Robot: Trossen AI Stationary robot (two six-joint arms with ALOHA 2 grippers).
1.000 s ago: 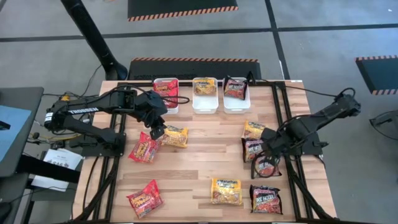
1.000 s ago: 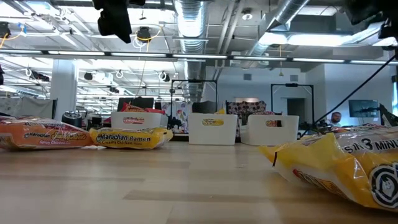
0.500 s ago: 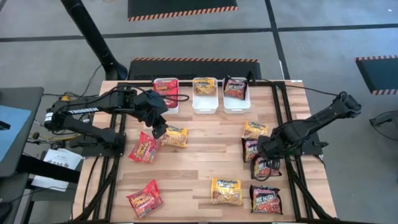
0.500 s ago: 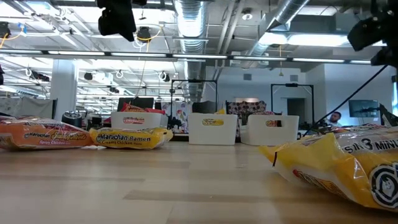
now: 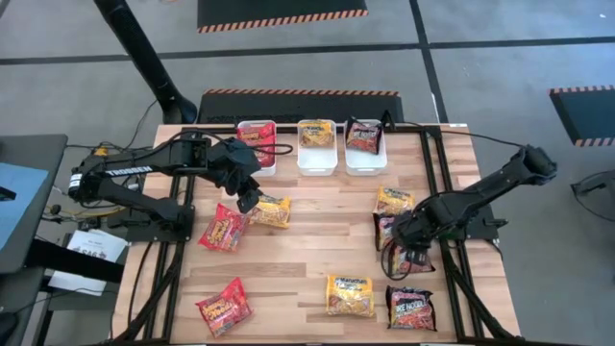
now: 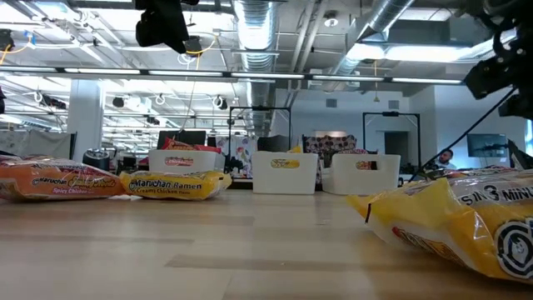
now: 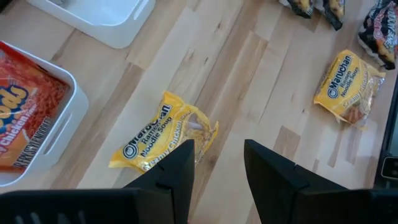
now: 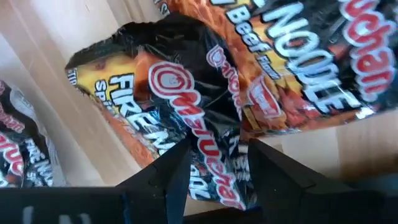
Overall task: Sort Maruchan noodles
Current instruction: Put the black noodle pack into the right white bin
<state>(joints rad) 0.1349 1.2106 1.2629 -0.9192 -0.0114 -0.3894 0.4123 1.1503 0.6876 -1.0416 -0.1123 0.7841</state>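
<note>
Maruchan noodles packets lie flat and scattered on the wooden table (image 5: 307, 250). My left gripper (image 5: 248, 200) hangs open over a yellow packet (image 7: 163, 134), clear of it, with a red packet (image 5: 223, 231) beside it. My right gripper (image 8: 214, 168) is open and points down over two overlapping black packets (image 5: 411, 258) at the table's right. My right gripper (image 6: 500, 67) stands a little above the tabletop. One black packet (image 8: 186, 93) fills its wrist view just beyond the fingertips.
Three white trays stand in a row at the far edge, holding red (image 5: 257, 142), yellow (image 5: 316, 139) and black (image 5: 365, 139) packets. More packets lie loose: yellow (image 5: 392, 200), yellow (image 5: 349, 294), black (image 5: 410, 308) and red (image 5: 224, 306). Bare wood lies mid-table.
My right gripper has come down toward the black packets at the table's right, its wrist rolling somewhat on the way. No packet has moved.
</note>
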